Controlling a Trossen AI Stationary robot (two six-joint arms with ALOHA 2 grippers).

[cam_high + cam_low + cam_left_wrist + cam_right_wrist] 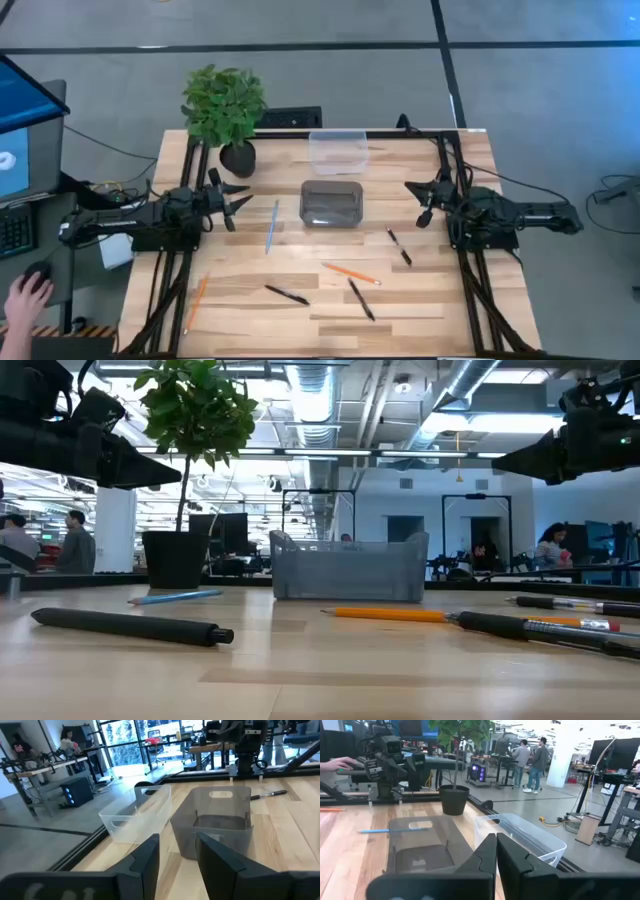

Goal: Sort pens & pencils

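Note:
Three black pens lie flat on the wooden table: one (287, 295) near the front, one (361, 299) beside it and one (400, 246) further right. An orange pencil (351, 273) lies between them, a second orange pencil (196, 302) at the front left, and a light blue pencil (271, 226) left of the grey bin (332, 203). A clear bin (338, 150) stands behind the grey one. My left gripper (243, 200) hovers open at the table's left, above the wood. My right gripper (415, 195) hovers shut at the right. Both point toward the bins.
A potted plant (225, 110) stands at the table's far left corner. A person's hand (25, 295) rests on a mouse off the table's left side, by a monitor. Bare wood lies along the front edge (330, 335).

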